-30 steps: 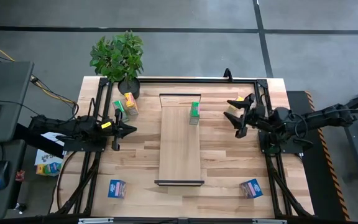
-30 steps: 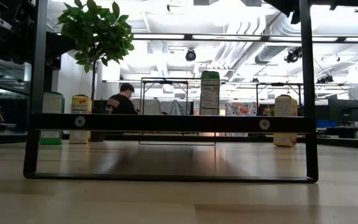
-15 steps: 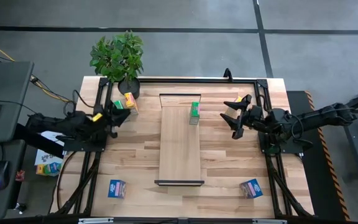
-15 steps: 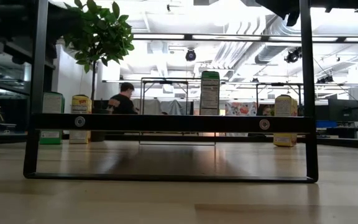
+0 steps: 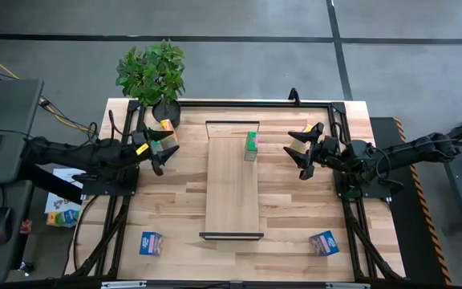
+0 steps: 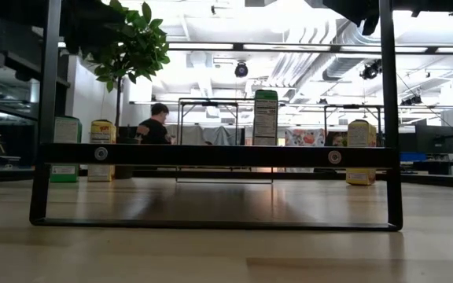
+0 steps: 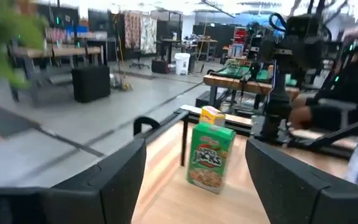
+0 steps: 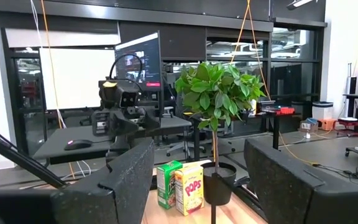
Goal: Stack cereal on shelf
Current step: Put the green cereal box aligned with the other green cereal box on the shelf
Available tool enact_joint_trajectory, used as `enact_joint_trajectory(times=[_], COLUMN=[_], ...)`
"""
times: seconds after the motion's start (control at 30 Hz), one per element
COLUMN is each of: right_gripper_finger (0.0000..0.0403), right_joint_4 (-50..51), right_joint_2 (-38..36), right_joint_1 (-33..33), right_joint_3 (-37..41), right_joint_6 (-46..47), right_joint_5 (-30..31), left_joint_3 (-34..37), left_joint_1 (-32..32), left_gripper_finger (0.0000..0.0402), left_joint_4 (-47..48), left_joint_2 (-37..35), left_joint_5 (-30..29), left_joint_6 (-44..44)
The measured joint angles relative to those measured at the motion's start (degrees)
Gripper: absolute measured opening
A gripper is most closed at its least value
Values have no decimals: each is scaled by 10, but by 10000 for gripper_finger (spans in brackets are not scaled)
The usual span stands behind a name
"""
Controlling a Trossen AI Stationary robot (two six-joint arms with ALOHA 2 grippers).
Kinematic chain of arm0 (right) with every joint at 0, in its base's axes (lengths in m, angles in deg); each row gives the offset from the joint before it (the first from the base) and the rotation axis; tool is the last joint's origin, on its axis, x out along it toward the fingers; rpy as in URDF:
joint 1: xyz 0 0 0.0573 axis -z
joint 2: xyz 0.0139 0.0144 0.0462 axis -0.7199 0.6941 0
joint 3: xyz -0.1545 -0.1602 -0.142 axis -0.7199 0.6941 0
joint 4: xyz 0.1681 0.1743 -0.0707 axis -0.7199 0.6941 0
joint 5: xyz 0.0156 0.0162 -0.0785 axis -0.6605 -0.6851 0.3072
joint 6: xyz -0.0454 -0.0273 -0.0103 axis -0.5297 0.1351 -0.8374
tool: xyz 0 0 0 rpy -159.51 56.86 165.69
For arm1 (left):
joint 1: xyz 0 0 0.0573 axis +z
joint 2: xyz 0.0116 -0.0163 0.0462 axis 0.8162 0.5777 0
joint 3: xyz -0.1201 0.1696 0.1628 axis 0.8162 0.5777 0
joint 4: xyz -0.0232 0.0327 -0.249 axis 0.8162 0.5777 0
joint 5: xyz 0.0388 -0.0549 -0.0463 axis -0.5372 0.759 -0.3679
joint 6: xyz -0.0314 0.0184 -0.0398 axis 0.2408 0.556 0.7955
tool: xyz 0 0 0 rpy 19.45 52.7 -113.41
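Note:
The shelf (image 5: 233, 181) lies down the table's middle, and one green cereal box (image 5: 251, 144) stands upright on its far end. A green box (image 8: 165, 183) and a yellow box (image 8: 189, 188) stand side by side at the far left by the plant pot. My left gripper (image 5: 160, 154) hovers open just near of them, holding nothing. Another yellow box (image 5: 298, 141) stands right of the shelf, with my open, empty right gripper (image 5: 303, 154) beside it. Two blue boxes (image 5: 151, 242) (image 5: 324, 243) sit at the near corners.
A potted plant (image 5: 152, 76) stands at the far left corner. A black metal frame (image 5: 239, 102) runs around the table's edges. In the low view the shelf's near bracket (image 6: 211, 155) spans the picture, with a person (image 6: 156, 126) in the room beyond.
My left gripper has swung from beside the shelf's left side toward the far edge and the green and yellow boxes by the plant, turning as it went, and has opened. My right gripper has stayed still. No box has moved.

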Motion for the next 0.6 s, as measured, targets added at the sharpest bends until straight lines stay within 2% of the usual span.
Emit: enact_joint_trajectory(times=[0.07, 0.13, 0.2, 0.3, 0.43, 0.6], right_gripper_finger=[241, 241, 241, 241, 241, 241], right_joint_4=[0, 0, 0, 0, 0, 0], right_joint_2=[0, 0, 0, 0, 0, 0], right_joint_1=[0, 0, 0, 0, 0, 0], right_joint_3=[0, 0, 0, 0, 0, 0], right_joint_6=[0, 0, 0, 0, 0, 12], right_joint_5=[0, 0, 0, 0, 0, 0], left_joint_3=[2, -5, -31, -89, -135, -146], left_joint_1=[0, 0, 0, 0, 0, 17], left_gripper_finger=[270, 271, 271, 271, 271, 271], left_joint_4=[-17, -1, 88, 275, 469, 611], left_joint_2=[5, 13, 17, 30, 77, 158], left_joint_5=[-28, -104, -193, -260, -269, -253], left_joint_6=[2, 62, 138, 262, 432, 597])
